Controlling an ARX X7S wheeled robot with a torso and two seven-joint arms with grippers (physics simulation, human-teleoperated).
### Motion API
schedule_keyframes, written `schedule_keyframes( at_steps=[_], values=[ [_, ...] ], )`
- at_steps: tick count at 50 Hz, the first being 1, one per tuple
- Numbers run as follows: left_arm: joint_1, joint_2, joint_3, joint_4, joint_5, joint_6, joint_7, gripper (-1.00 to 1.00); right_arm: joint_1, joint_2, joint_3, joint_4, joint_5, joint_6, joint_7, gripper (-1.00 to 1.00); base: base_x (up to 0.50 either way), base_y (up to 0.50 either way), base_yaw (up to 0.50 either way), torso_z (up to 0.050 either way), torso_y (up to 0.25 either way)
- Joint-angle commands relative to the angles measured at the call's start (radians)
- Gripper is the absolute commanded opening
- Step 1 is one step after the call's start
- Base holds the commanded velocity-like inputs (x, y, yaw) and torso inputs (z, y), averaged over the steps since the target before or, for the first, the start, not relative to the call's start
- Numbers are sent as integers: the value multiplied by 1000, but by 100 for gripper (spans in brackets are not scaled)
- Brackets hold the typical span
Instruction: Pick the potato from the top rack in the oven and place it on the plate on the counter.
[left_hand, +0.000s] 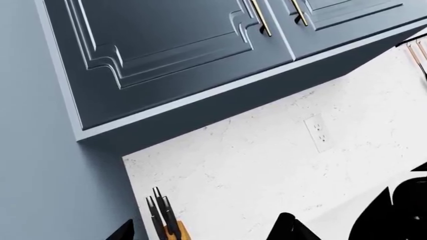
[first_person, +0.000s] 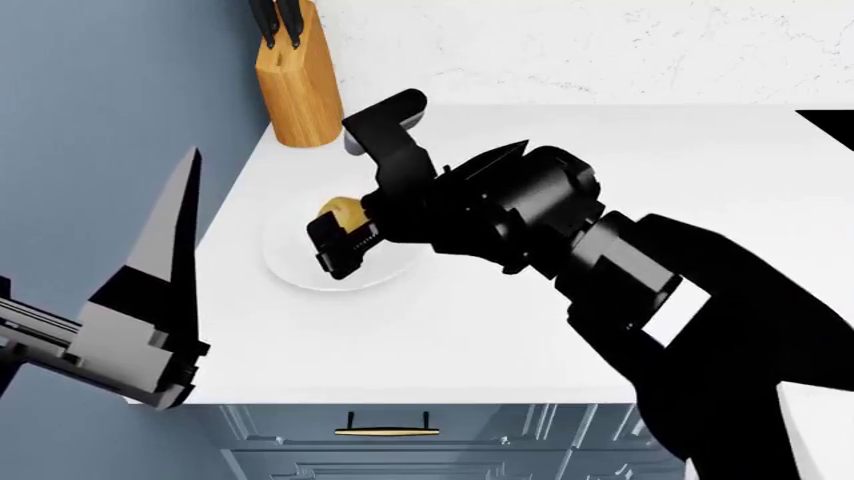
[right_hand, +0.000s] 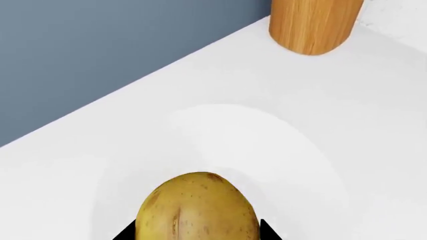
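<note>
The yellow-tan potato (right_hand: 197, 210) sits between the fingertips of my right gripper (right_hand: 195, 232), which is shut on it with a black fingertip against each side. In the head view the potato (first_person: 342, 211) and right gripper (first_person: 360, 190) hang low over the white plate (first_person: 287, 262) on the white counter (first_person: 400, 340). I cannot tell whether the potato touches the plate (right_hand: 267, 150). My left gripper (left_hand: 205, 228) is raised beside the counter's left end, open and holding nothing, facing the upper cabinets. The oven and its top rack are out of view.
A wooden knife block (first_person: 300, 85) with black handles stands at the counter's back left corner, just beyond the plate. A blue-grey wall (first_person: 107, 90) borders the counter's left. Upper cabinets (left_hand: 167, 55) hang over the speckled backsplash with an outlet (left_hand: 319, 132). A drawer handle (first_person: 387, 430) is below the counter's front edge.
</note>
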Motion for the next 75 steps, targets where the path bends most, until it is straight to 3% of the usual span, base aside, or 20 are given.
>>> schedule_keyframes(
  at_steps=[1, 20, 21, 35, 42, 51, 65, 75],
  values=[
    [4, -10, -28, 0, -15, -11, 9, 100, 19, -1, -88, 18, 51, -66, 12, -100, 0, 0, 0, 0, 0],
    [28, -15, -60, 0, -16, -11, 13, 100, 42, -1, -210, 26, 129, -165, 77, -100, 0, 0, 0, 0, 0],
    [30, -14, -60, 0, -13, -10, 13, 100, 41, -1, -212, 28, 127, -168, 79, 100, 0, 0, 0, 0, 0],
    [34, -13, -69, 0, -17, -12, 15, 100, 40, -1, -211, 44, 126, -185, 86, 100, 0, 0, 0, 0, 0],
    [19, -7, -43, 0, -10, -6, 8, 100, 55, 3, -181, 99, 133, -284, 65, 100, 0, 0, 0, 0, 0],
    [0, 3, -15, 0, -5, -3, 2, 100, 54, 259, -103, -276, 166, -367, 192, 100, 0, 0, 0, 0, 0],
    [-7, 20, 7, 0, 22, -9, -31, 100, -39, 640, -38, -803, 68, -579, 376, 100, 0, 0, 0, 0, 0],
    [-9, 28, 24, 0, 40, 6, -64, 100, -216, 863, 29, -1047, -148, -886, 571, 100, 0, 0, 0, 0, 0]
  ],
)
